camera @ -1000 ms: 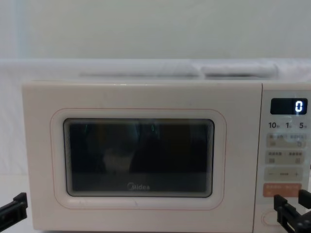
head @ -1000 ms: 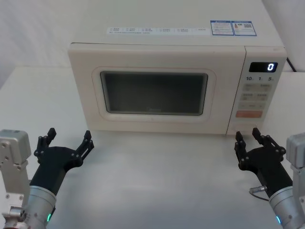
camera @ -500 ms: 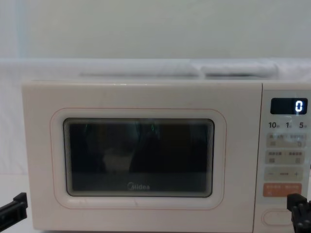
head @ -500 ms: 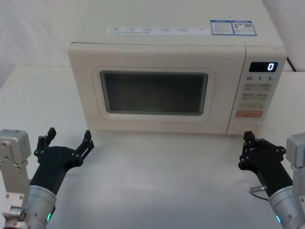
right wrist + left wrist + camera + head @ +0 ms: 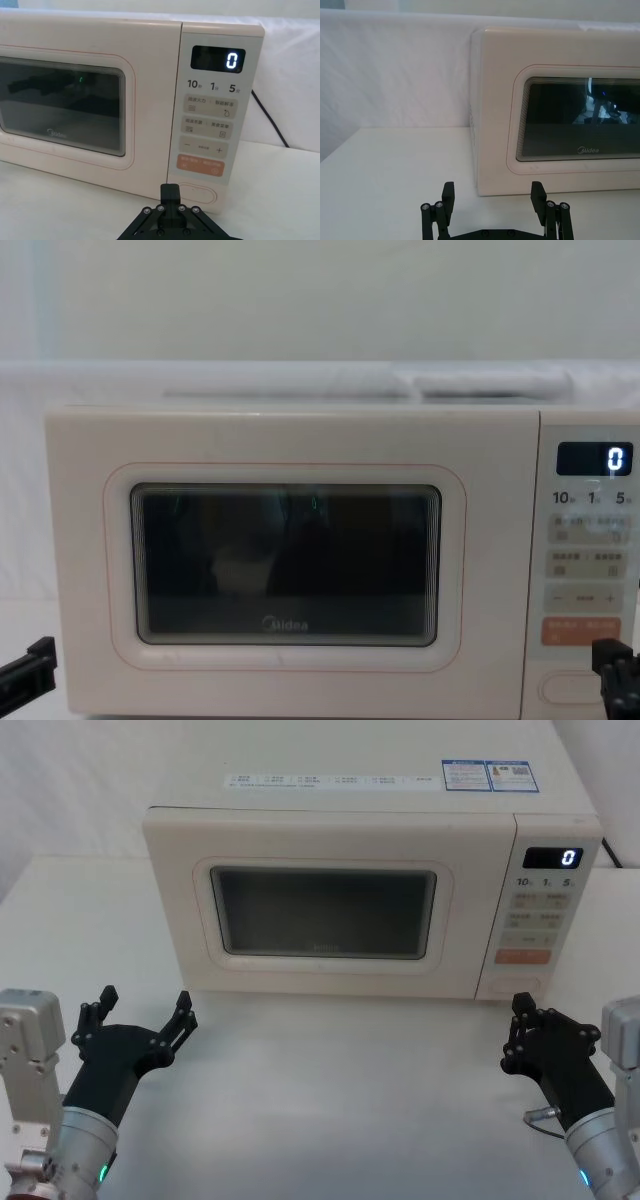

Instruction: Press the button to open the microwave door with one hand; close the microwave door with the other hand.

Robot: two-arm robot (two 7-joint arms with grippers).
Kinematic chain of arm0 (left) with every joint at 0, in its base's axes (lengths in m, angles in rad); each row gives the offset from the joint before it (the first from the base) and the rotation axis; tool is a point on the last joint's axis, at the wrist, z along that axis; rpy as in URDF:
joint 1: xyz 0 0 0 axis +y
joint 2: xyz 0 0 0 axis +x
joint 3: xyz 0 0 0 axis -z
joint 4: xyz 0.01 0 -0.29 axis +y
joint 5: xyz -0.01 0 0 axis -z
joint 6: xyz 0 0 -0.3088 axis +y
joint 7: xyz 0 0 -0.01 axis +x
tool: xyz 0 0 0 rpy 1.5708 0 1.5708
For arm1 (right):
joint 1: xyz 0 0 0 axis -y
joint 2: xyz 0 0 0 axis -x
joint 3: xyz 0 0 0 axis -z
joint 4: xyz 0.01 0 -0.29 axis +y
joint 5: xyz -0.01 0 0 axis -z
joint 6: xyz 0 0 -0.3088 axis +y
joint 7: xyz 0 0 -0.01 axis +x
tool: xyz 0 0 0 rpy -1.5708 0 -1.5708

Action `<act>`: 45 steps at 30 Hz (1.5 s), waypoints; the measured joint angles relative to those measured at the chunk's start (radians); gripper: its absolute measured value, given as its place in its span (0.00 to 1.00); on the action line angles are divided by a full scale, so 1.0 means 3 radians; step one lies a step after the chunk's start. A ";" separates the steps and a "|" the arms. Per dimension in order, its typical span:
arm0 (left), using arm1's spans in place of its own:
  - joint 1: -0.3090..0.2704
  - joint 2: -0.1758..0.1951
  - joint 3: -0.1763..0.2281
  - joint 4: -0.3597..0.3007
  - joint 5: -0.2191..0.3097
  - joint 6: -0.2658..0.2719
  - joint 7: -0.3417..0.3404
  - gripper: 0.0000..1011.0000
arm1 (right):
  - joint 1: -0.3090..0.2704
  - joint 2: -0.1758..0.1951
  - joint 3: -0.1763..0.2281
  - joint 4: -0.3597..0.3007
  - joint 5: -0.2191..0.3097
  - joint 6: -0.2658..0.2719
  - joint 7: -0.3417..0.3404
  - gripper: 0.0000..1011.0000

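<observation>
The cream microwave [image 5: 330,830] stands at the back of the white table, its display [image 5: 552,859] reading "0". The microwave door [image 5: 320,915] with the dark window is closed flush. At the foot of the control panel is the wide cream button [image 5: 520,987], also the button [image 5: 197,193] under the orange key. My right gripper [image 5: 518,1010] is shut with nothing in it, a short way in front of the button and just below it, not touching; its joined fingertips [image 5: 169,190] point at the button. My left gripper [image 5: 146,1000] hangs open in front of the door's left end, also the left gripper [image 5: 492,189].
A black power cable [image 5: 270,117] runs down behind the microwave on the right. The white tabletop [image 5: 340,1090] stretches between the two arms. White backdrop behind. The orange key [image 5: 523,957] and small pale keys sit above the button.
The right gripper's fingers have gone from open to shut, and it has stayed in place in front of the panel. The left arm and the door have not moved.
</observation>
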 joint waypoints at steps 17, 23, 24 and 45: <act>0.0000 0.0000 0.0000 0.0000 0.0000 0.0000 0.0000 0.99 | 0.0052 -0.0158 0.0165 0.0217 0.0053 0.0053 0.0213 0.00; 0.0000 0.0000 0.0000 0.0000 0.0000 0.0000 0.0000 0.99 | 0.0101 -0.0208 0.0223 0.0297 0.0111 0.0078 0.0305 0.00; 0.0000 0.0000 0.0000 0.0000 0.0000 0.0000 0.0000 0.99 | 0.0120 -0.0218 0.0232 0.0319 0.0113 0.0088 0.0329 0.00; 0.0000 0.0000 0.0000 0.0000 0.0000 0.0000 0.0000 0.99 | 0.0466 -0.0319 0.0287 0.0697 0.0068 0.0196 0.0460 0.00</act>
